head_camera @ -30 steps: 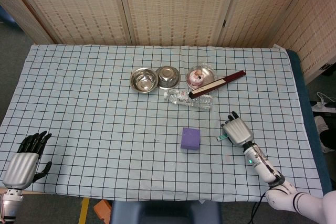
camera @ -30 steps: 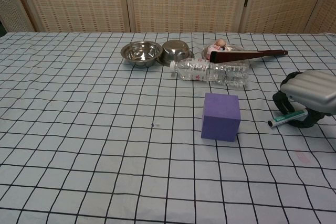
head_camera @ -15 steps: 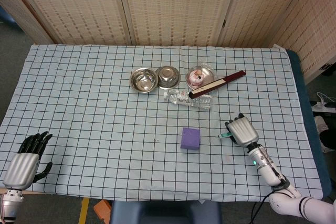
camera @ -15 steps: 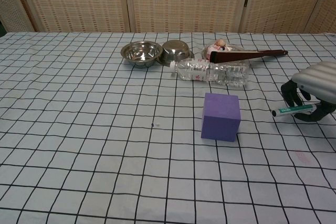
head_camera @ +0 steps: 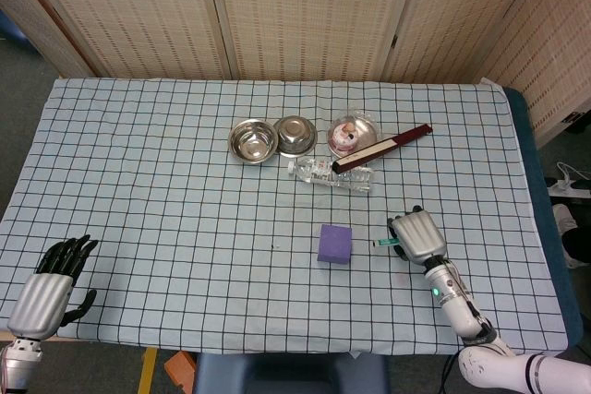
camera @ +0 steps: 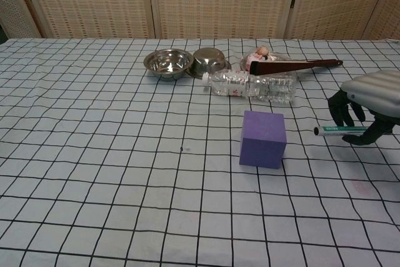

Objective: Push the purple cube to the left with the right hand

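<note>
Right hand (head_camera: 418,236) is hovering low over the checked tablecloth (head_camera: 166,182), to the right of the purple cube (head_camera: 335,244) and apart from it. Its fingers (camera: 347,108) are curling down around a thin green-and-white pen (camera: 340,130), which is pointing left toward the cube; the pen tip is stopping short of the cube's right face. Palm is facing down, silver back of the hand showing upward.

Purple cube is sitting flat on the cloth near the table's middle, slightly toward the near edge, just nearer than a clear plastic bottle (camera: 252,85) lying on its side.

Left hand (head_camera: 51,283) is hovering above the near left corner of the table, fingers extended and apart, holding nothing.

Farther back, two steel bowls (head_camera: 253,141) are standing side by side, with a small dish (head_camera: 349,134) of pinkish contents to their right. A dark red stick (head_camera: 383,148) is lying across the dish and the bottle's far end, angled up to the right.
</note>
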Motion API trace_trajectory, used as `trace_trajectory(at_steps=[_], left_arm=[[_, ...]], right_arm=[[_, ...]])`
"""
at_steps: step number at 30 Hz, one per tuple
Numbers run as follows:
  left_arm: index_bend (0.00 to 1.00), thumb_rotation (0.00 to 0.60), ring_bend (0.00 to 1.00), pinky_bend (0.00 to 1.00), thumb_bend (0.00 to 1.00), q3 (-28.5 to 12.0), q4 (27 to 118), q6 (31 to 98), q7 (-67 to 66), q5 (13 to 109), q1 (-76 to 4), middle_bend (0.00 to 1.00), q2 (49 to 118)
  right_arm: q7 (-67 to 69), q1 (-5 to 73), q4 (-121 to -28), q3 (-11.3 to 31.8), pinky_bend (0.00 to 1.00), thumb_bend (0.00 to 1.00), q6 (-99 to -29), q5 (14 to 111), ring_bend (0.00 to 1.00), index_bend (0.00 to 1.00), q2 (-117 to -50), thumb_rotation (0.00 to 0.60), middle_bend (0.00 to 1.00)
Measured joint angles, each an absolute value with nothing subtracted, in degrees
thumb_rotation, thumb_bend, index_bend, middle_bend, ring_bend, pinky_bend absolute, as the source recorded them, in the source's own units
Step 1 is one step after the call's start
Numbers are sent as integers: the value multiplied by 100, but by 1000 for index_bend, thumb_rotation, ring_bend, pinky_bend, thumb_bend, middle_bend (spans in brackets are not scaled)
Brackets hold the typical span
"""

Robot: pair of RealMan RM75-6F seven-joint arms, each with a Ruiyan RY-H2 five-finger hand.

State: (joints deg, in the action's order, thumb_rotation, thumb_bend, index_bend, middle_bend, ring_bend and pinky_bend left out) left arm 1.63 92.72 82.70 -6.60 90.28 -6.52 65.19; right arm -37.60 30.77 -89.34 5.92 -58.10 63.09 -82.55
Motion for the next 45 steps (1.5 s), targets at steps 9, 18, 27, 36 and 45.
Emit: trace_trajectory(at_steps=[9,18,27,36,45], left_arm=[[0,600,0,83,393,192,9277,8282,-548,9081,-642,0,6470],[0,600,0,82,393,208,9285,8306,-493,9142,-639,0,6446],[0,600,0,83,393,219,9290,8361,-410,9192,-618,0,6407],[0,600,0,83,393,218,9294,8406,-321,9219,-603,0,6369],[0,600,0,83,392,226,9295,8430,-293,9257,-593,0,6354]], right_arm=[[-4434,3433,-9074,716,331,471,-5784,5672,512,1000,-8651,600,797],[-4974,3851,-9039,795,332,471,-5896,5213,511,1000,-9126,600,797],[-5547,4300,-8935,1012,333,471,-6108,4730,512,1000,-9583,600,797],[-5983,4830,-8773,1139,333,471,-6058,4182,511,1000,-9978,600,797],[-6065,5100,-8822,1077,333,471,-6116,4046,512,1000,-10185,600,797]])
